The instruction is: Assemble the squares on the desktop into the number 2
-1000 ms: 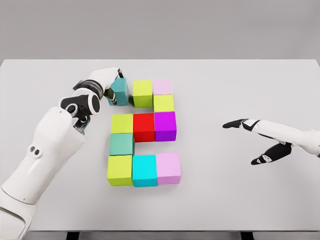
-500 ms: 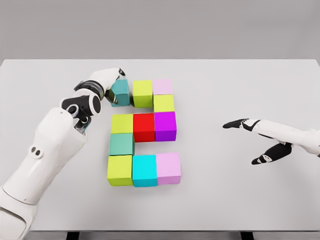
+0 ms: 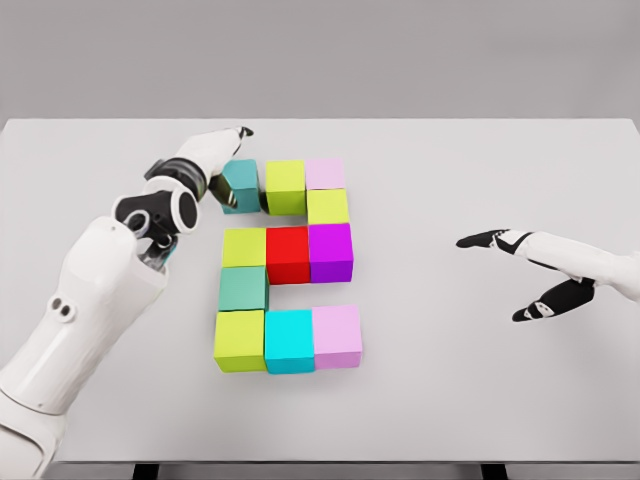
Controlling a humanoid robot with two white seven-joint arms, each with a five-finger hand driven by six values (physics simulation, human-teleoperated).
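Observation:
Coloured cubes lie on the white table [image 3: 450,390] in the shape of a 2. The top row is a teal cube [image 3: 240,186], a lime cube [image 3: 285,187] and a pale pink cube [image 3: 325,173]. Under them lie a lime cube [image 3: 328,207], then a lime cube [image 3: 244,247], a red cube [image 3: 288,254] and a purple cube [image 3: 331,251]. A green cube [image 3: 243,288] leads down to the bottom row of lime [image 3: 240,340], cyan [image 3: 290,340] and pink [image 3: 337,336]. My left hand [image 3: 222,155] hovers at the teal cube's left top edge, fingers stretched out, holding nothing. My right hand [image 3: 520,275] floats open well to the right.
The table's far edge runs just behind the top row of cubes. A plain grey wall stands beyond it.
My left hand's fingers have lifted and straightened away from the teal cube, which now sits close against the lime cube. My right hand has drifted slightly to the right.

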